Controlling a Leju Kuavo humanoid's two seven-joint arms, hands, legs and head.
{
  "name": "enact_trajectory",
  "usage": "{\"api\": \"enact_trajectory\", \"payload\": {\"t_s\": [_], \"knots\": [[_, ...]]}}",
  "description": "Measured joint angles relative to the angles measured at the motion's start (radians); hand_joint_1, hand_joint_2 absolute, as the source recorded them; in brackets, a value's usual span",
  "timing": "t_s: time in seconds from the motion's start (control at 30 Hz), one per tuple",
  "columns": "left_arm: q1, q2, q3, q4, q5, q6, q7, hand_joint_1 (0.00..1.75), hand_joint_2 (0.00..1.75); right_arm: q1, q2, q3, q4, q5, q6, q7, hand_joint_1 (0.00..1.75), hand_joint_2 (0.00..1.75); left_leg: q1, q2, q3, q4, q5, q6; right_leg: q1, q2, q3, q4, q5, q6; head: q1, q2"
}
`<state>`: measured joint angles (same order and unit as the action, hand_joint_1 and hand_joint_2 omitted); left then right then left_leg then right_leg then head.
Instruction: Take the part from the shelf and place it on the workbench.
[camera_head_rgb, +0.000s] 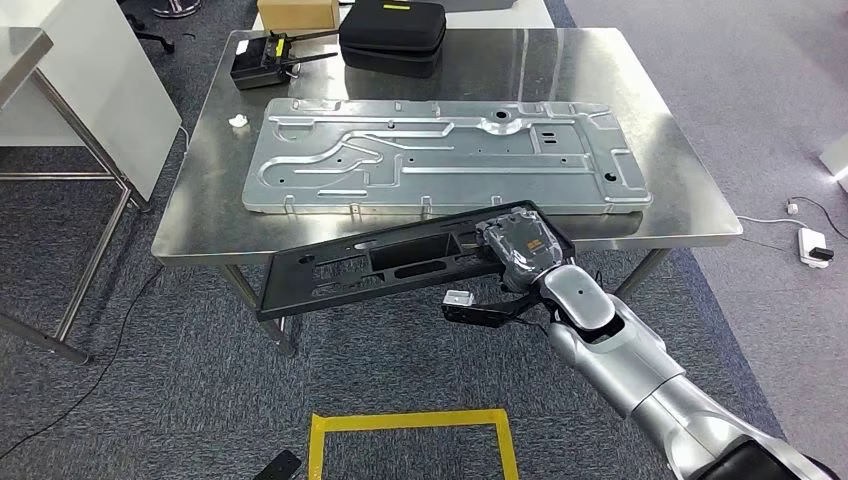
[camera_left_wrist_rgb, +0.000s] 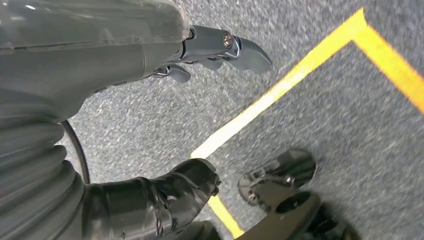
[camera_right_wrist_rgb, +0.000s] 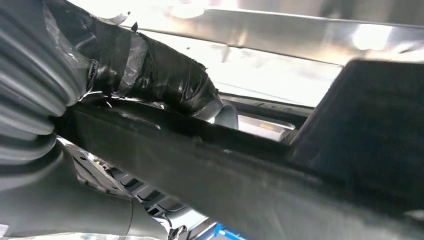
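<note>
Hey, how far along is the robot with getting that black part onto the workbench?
Done: the black part is off the shelf, gripped at one end by the right hand. In hand: it hangs at the near edge of the workbench, mostly over the carpet, its held end overlapping the edge. Left: set it down and let go; a large silver panel fills much of the top. The left hand holds nothing.

part (camera_head_rgb: 390, 262): black | workbench (camera_head_rgb: 690, 190): silver | floor tape (camera_head_rgb: 410, 422): yellow | carpet (camera_head_rgb: 150, 400): grey
</note>
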<state>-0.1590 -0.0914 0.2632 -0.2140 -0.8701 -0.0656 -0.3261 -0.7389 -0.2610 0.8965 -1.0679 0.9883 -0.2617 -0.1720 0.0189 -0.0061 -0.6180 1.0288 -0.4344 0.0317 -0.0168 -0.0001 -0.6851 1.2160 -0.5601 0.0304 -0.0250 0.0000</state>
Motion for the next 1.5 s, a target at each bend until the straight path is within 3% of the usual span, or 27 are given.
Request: {"api": "enact_trajectory", "payload": {"t_s": [0.03,0.07,0.1,0.17,0.23,0.3,0.4,0.47,0.53,0.57,0.6,0.63,0.67,0.73,0.77,0.9,0.97,1.03,1.07,1.1,1.13,1.2,1.27,1.33,1.4,1.43,1.5], "knots": [[0.000,0.000,0.000,0.000,0.000,0.000,0.000,0.00,1.75,0.003,0.000,0.000,0.001,0.000,0.000,0.000,1.75,1.75,-0.002,0.000,0.000,0.000,-0.001,0.002,0.001,0.000,-0.032,0.062,-0.021,0.000,0.000,0.000],[0.000,0.000,0.000,0.000,-0.001,0.000,0.001,0.00,1.75,0.005,0.000,0.000,0.001,0.000,0.000,0.000,1.75,1.75,-0.003,-0.001,0.001,0.000,-0.001,0.003,0.001,0.000,-0.051,0.097,-0.024,-0.001,0.000,0.000],[0.000,0.000,0.000,0.000,-0.001,0.000,0.002,0.00,1.75,0.007,0.000,0.000,0.002,0.001,0.000,0.000,1.75,1.75,-0.005,-0.002,0.002,0.001,-0.002,0.004,0.002,0.000,-0.053,0.093,-0.008,-0.004,0.000,0.000],[0.000,-0.001,0.000,0.000,-0.002,0.000,0.002,0.00,1.75,0.007,0.000,0.000,0.004,0.002,0.000,0.000,1.75,1.75,-0.008,-0.004,0.007,0.001,-0.004,0.004,0.006,0.000,-0.003,-0.021,0.065,-0.016,0.000,0.000],[-0.001,-0.003,0.000,0.000,-0.002,0.000,0.003,0.00,1.75,0.005,0.001,-0.001,0.004,0.003,-0.006,0.002,1.75,1.75,-0.012,-0.004,0.007,0.001,-0.006,0.000,0.014,0.000,0.053,-0.140,0.110,-0.031,0.000,0.000],[-0.001,-0.004,0.000,0.000,-0.003,0.000,0.003,0.00,1.75,0.005,0.002,-0.003,0.003,0.008,-0.021,0.009,1.75,1.75,-0.013,-0.003,0.004,0.000,-0.005,-0.007,0.020,0.000,0.070,-0.176,0.111,-0.038,0.000,0.000],[-0.002,-0.005,-0.001,0.000,-0.009,-0.001,0.006,0.00,1.75,-0.002,0.004,-0.011,-0.003,0.011,-0.035,0.026,1.75,1.75,-0.013,-0.002,0.000,0.012,-0.017,-0.021,0.013,-0.002,0.077,-0.194,0.118,-0.045,0.000,0.000],[-0.002,-0.005,-0.001,0.000,-0.011,-0.001,0.009,0.00,1.75,-0.016,0.005,-0.024,-0.015,0.009,-0.029,0.035,1.75,1.75,-0.011,-0.001,-0.034,0.091,-0.066,-0.030,0.006,-0.004,0.082,-0.203,0.123,-0.053,-0.001,0.000],[-0.001,-0.005,-0.001,0.000,-0.011,-0.001,0.010,0.00,1.75,-0.034,0.005,-0.032,-0.026,0.007,-0.018,0.041,1.75,1.75,-0.007,0.000,-0.093,0.220,-0.124,-0.038,0.006,-0.004,0.081,-0.202,0.123,-0.056,-0.001,0.000],[-0.001,-0.005,-0.002,0.000,-0.011,-0.001,0.011,0.00,1.75,-0.040,0.005,-0.035,-0.031,0.006,-0.015,0.043,1.75,1.75,-0.005,0.000,-0.114,0.264,-0.135,-0.042,0.006,-0.003,0.082,-0.201,0.122,-0.056,-0.001,0.000],[0.000,-0.005,-0.002,0.000,-0.011,-0.001,0.011,0.00,1.75,-0.045,0.004,-0.037,-0.035,0.009,-0.013,0.047,1.75,1.75,-0.002,0.000,-0.119,0.273,-0.126,-0.045,0.006,-0.003,0.082,-0.198,0.121,-0.055,-0.001,0.000],[0.000,-0.005,-0.002,0.000,-0.011,-0.001,0.012,0.00,1.75,-0.048,0.003,-0.041,-0.039,0.013,-0.013,0.051,1.75,1.75,0.000,0.000,-0.104,0.240,-0.098,-0.047,0.005,-0.002,0.082,-0.195,0.119,-0.053,-0.001,0.000],[0.000,-0.005,-0.002,0.000,-0.010,-0.001,0.012,0.00,1.75,-0.051,0.001,-0.045,-0.044,0.018,-0.015,0.057,1.75,1.75,0.003,0.001,-0.074,0.176,-0.060,-0.047,0.004,-0.001,0.082,-0.190,0.115,-0.049,-0.001,0.000],[0.000,-0.004,-0.002,0.000,-0.010,0.000,0.012,0.00,1.75,-0.056,-0.004,-0.059,-0.057,0.025,-0.019,0.069,1.75,1.75,0.003,0.001,-0.015,0.054,-0.015,-0.044,0.005,-0.001,0.078,-0.178,0.107,-0.038,0.000,0.000],[0.001,-0.004,-0.002,0.000,-0.010,0.000,0.012,0.00,1.75,-0.058,-0.006,-0.068,-0.064,0.028,-0.024,0.074,1.75,1.75,0.002,0.000,-0.002,0.024,-0.010,-0.040,0.007,-0.001,0.075,-0.174,0.106,-0.033,0.000,0.000],[0.007,-0.006,-0.002,0.000,-0.009,0.001,0.012,0.00,1.75,-0.059,-0.014,-0.114,-0.097,0.046,-0.050,0.092,1.75,1.75,0.001,0.000,0.002,0.007,-0.008,-0.018,0.007,-0.001,0.068,-0.167,0.099,-0.016,0.000,0.000],[0.006,-0.006,-0.002,0.000,-0.008,0.001,0.012,0.00,1.75,-0.059,-0.018,-0.130,-0.108,0.047,-0.052,0.091,1.75,1.75,0.004,0.001,0.006,-0.001,-0.003,-0.006,0.004,0.000,0.040,-0.105,0.059,-0.007,0.000,0.000],[0.005,-0.006,-0.002,0.000,-0.006,0.002,0.013,0.00,1.75,-0.056,-0.019,-0.135,-0.112,0.047,-0.051,0.089,1.75,1.75,0.002,0.001,0.006,-0.002,-0.003,0.000,0.003,0.000,-0.019,0.021,0.002,-0.002,0.000,0.000],[0.005,-0.006,-0.002,0.000,-0.005,0.001,0.015,0.00,1.75,-0.052,-0.020,-0.136,-0.111,0.048,-0.050,0.087,1.75,1.75,0.001,0.001,0.006,-0.002,-0.004,0.001,0.003,0.000,-0.045,0.072,-0.013,-0.001,0.001,0.000],[0.006,-0.006,-0.002,0.000,-0.005,0.001,0.016,0.00,1.75,-0.045,-0.020,-0.136,-0.108,0.048,-0.049,0.085,1.75,1.75,0.001,0.000,0.006,-0.001,-0.004,0.001,0.003,0.000,-0.058,0.093,-0.009,-0.001,0.001,0.000],[0.006,-0.006,-0.002,0.000,-0.004,0.001,0.018,0.00,1.75,-0.040,-0.019,-0.136,-0.105,0.049,-0.049,0.082,1.75,1.75,0.000,-0.001,0.007,-0.001,-0.004,0.001,0.003,0.000,-0.051,0.073,0.014,-0.003,0.001,0.000],[0.006,-0.007,-0.002,0.000,-0.004,0.001,0.019,0.00,1.75,-0.033,-0.019,-0.136,-0.099,0.052,-0.050,0.078,1.75,1.75,0.000,-0.003,0.009,0.000,-0.006,-0.001,0.005,0.000,0.007,-0.054,0.082,-0.011,0.001,0.000],[0.004,-0.008,-0.002,0.000,-0.005,0.001,0.019,0.00,1.75,-0.033,-0.018,-0.136,-0.095,0.053,-0.050,0.077,1.75,1.75,-0.003,-0.003,0.007,0.002,-0.007,-0.007,0.011,0.000,0.056,-0.158,0.116,-0.019,0.000,0.000],[0.004,-0.009,-0.002,0.000,-0.005,0.001,0.019,0.00,1.75,-0.032,-0.017,-0.136,-0.093,0.053,-0.050,0.077,1.75,1.75,-0.005,-0.003,0.005,0.000,-0.006,-0.015,0.016,0.001,0.065,-0.180,0.116,-0.024,0.000,0.000],[0.003,-0.009,-0.002,0.000,-0.005,0.001,0.020,0.00,1.75,-0.030,-0.015,-0.136,-0.091,0.054,-0.050,0.076,1.75,1.75,-0.006,-0.002,0.004,0.002,-0.011,-0.025,0.010,0.001,0.069,-0.187,0.118,-0.032,0.000,0.000],[0.003,-0.009,-0.002,0.000,-0.005,0.001,0.020,0.00,1.75,-0.030,-0.014,-0.136,-0.090,0.054,-0.050,0.075,1.75,1.75,-0.006,-0.001,-0.002,0.018,-0.025,-0.029,0.007,0.000,0.071,-0.191,0.120,-0.038,0.000,0.000],[0.003,-0.009,-0.002,0.000,-0.006,0.001,0.020,0.00,1.75,-0.029,-0.009,-0.136,-0.085,0.053,-0.049,0.073,1.75,1.75,-0.005,0.000,-0.044,0.115,-0.079,-0.035,0.004,-0.002,0.074,-0.196,0.123,-0.048,0.000,0.000]]}}
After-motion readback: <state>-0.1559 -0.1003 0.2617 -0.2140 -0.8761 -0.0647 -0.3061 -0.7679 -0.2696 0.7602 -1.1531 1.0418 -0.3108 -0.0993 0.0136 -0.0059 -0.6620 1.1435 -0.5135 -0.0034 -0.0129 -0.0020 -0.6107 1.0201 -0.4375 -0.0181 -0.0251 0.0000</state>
